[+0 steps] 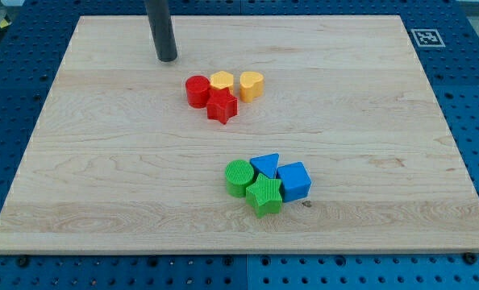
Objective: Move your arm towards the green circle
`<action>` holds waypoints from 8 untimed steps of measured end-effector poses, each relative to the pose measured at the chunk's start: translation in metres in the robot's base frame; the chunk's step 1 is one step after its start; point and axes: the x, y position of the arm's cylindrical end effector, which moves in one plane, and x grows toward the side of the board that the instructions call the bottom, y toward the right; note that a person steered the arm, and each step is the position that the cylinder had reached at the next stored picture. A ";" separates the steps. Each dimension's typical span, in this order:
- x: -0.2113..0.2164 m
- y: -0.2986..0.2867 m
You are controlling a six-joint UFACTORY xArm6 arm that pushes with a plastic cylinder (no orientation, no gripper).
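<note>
The green circle [239, 177] sits low on the wooden board [102, 177], a little right of centre. It touches a blue triangle [265, 165] on its right and a green star [264, 196] at its lower right. My tip [167, 58] is near the view's top, left of centre, far above and to the left of the green circle. No block touches the tip.
A blue cube [294, 180] lies right of the green star. A cluster sits below and right of my tip: a red circle [197, 91], a red star [222, 106], a yellow hexagon [222, 80] and a yellow heart [251, 84]. A marker tag [426, 37] is at the top right.
</note>
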 end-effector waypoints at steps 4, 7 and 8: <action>-0.001 0.024; -0.017 0.220; 0.006 0.271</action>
